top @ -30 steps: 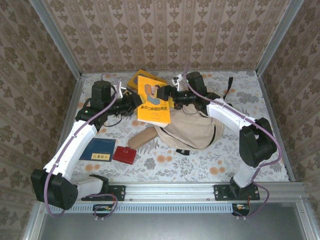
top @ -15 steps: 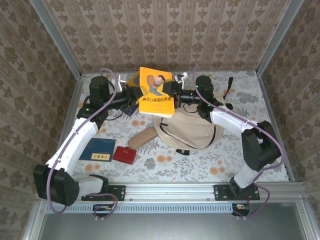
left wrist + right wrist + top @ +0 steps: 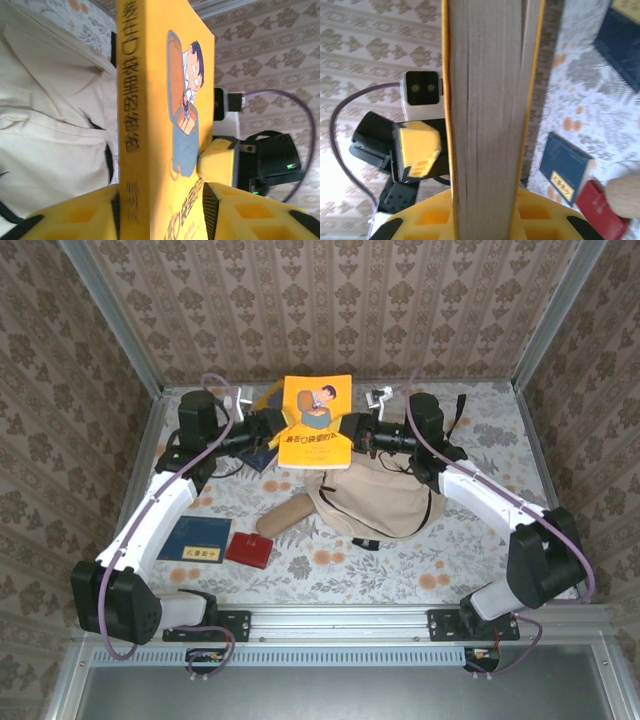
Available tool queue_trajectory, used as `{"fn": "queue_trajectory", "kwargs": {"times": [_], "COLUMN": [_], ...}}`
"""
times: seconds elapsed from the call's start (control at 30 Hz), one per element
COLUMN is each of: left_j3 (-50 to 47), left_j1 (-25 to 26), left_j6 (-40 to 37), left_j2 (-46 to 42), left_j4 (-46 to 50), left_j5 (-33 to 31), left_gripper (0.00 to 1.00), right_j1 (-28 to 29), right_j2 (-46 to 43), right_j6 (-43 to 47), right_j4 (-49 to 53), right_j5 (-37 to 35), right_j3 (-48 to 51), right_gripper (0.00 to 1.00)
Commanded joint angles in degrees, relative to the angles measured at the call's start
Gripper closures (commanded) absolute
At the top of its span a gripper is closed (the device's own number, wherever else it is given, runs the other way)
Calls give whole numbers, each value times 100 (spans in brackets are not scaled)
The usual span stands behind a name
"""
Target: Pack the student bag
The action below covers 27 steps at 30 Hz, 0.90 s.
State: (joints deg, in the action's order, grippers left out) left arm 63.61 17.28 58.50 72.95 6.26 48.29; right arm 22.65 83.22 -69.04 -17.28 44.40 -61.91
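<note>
A yellow book (image 3: 316,422) with a cartoon cover hangs upright above the back of the beige student bag (image 3: 385,500), between my two grippers. My right gripper (image 3: 352,430) is shut on the book's page edge (image 3: 487,100), with its yellow fingers (image 3: 540,212) tight against both covers. My left gripper (image 3: 275,428) straddles the spine side (image 3: 132,125), its jaws standing wider than the spine. The cover (image 3: 185,100) slants across to the far pad. The bag (image 3: 45,125) lies slumped on the table below.
A blue booklet (image 3: 197,539), a red booklet (image 3: 249,549) and a tan pouch (image 3: 288,514) lie left of the bag. A dark blue book (image 3: 262,455) lies under the left gripper. A black strap end (image 3: 455,412) lies at the back right. Walls close in on three sides.
The book went from lying tilted over the bag to hanging upright and higher. My right gripper closed on its page edge. My left gripper's jaws widened around the spine.
</note>
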Motion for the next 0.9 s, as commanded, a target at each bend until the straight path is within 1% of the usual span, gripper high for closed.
{"fn": "queue_trajectory", "kwargs": {"times": [0.0,0.07,0.13,0.17,0.33,0.43,0.5,0.57,0.67,0.77,0.87], "left_j3": [142,317,458,557,1367,1969,2371,2701,3174,3686,4382], "left_j1": [205,442,728,851,2090,2734,3061,3269,3457,3570,3675], "left_j6": [-1083,-1615,-1984,-2172,-3148,-3715,-3927,-3972,-4113,-4267,-4269], "left_j2": [-46,69,218,334,1106,1758,2221,2680,3369,4009,4694], "left_j4": [1064,1737,2117,2323,3208,3740,4016,4169,4238,4342,4744], "left_j5": [-659,-1197,-1776,-2073,-3415,-4069,-4386,-4496,-4466,-4338,-4127], "left_gripper": [35,28,24,24,24,25,26,26,27,28,29], "right_j1": [-260,-439,-673,-870,-1785,-2356,-2675,-2941,-3268,-3422,-3487], "right_j2": [-734,-1065,-1397,-1616,-2481,-2818,-2905,-2925,-2910,-2899,-2863], "right_j6": [1202,1761,2227,2430,3106,3585,3835,4027,4115,4072,4047], "right_j4": [1763,2754,3593,4035,5523,6364,6745,6922,6878,6729,6612], "right_j5": [-884,-1313,-1673,-1831,-2252,-2565,-2819,-2967,-2919,-2786,-2690], "right_j3": [-80,-83,-18,54,341,320,289,309,433,565,661], "right_gripper": [95,96,96,96,96,95,95,95,95,95,95]}}
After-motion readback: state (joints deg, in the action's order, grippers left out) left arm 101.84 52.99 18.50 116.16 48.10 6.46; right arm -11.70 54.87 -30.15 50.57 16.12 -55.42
